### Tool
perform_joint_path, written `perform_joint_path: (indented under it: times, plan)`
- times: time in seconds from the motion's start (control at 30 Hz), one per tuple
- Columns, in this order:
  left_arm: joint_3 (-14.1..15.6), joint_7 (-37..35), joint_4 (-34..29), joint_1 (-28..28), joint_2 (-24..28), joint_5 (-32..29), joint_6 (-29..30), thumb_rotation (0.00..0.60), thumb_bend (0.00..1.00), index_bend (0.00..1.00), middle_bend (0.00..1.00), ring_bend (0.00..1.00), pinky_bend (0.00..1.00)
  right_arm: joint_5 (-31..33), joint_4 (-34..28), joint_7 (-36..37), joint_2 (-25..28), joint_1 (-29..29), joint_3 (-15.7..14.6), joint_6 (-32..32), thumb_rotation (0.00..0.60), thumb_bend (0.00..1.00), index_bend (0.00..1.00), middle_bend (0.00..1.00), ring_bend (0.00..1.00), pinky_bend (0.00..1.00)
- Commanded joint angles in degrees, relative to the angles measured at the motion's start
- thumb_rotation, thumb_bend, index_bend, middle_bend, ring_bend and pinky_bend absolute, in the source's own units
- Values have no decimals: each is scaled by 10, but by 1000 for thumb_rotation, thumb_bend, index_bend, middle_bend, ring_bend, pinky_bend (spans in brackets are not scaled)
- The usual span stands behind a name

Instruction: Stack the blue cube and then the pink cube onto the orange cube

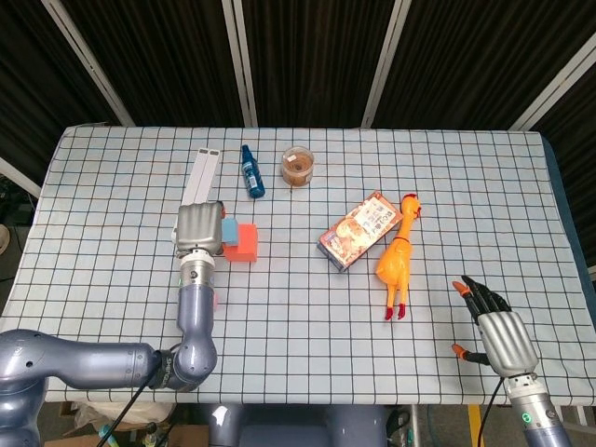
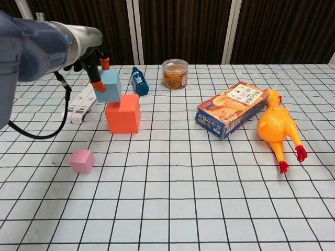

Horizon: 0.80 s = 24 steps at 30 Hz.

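The orange cube [image 2: 123,113] [image 1: 246,242] sits on the checked table left of centre. My left hand [image 2: 90,56] [image 1: 199,229] pinches the blue cube [image 2: 109,86] [image 1: 229,230] between orange-tipped fingers [image 2: 97,83]. The blue cube hangs tilted over the orange cube's top left edge; I cannot tell whether they touch. The pink cube [image 2: 82,160] lies on the table in front of them, and in the head view only a sliver of it [image 1: 216,298] shows beside my left forearm. Near the front right edge, my right hand [image 1: 496,326] hovers with fingers spread, holding nothing.
A blue bottle [image 2: 140,80], a brown-filled jar [image 2: 175,73] and a white folded strip [image 2: 84,104] stand behind the cubes. A snack box [image 2: 235,108] and a rubber chicken [image 2: 278,128] lie to the right of centre.
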Motion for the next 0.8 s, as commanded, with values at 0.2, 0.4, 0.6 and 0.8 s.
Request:
perform_joint_path:
  times: [0.2, 0.4, 0.6, 0.8]
  plan:
    - [11, 1, 22, -7, -8, -1, -13, 600, 318, 428, 1000, 787, 772, 1, 1, -2, -1, 1, 0, -2, 600, 160, 116, 74, 128, 200]
    - [13, -2, 32, -11, -14, 1, -17, 600, 318, 424, 1000, 787, 772, 2, 1, -4, -2, 0, 0, -3, 600, 160, 119, 74, 128, 200]
    - [12, -2, 38, -15, -20, 0, -17, 600, 319, 424, 1000, 787, 772, 2, 2, -4, -2, 1, 0, -3, 600, 159, 119, 74, 128, 200]
    - [10, -2, 44, -19, -28, -1, -12, 600, 318, 424, 1000, 787, 772, 1, 2, -1, -1, 0, 1, 0, 600, 160, 119, 74, 128, 200]
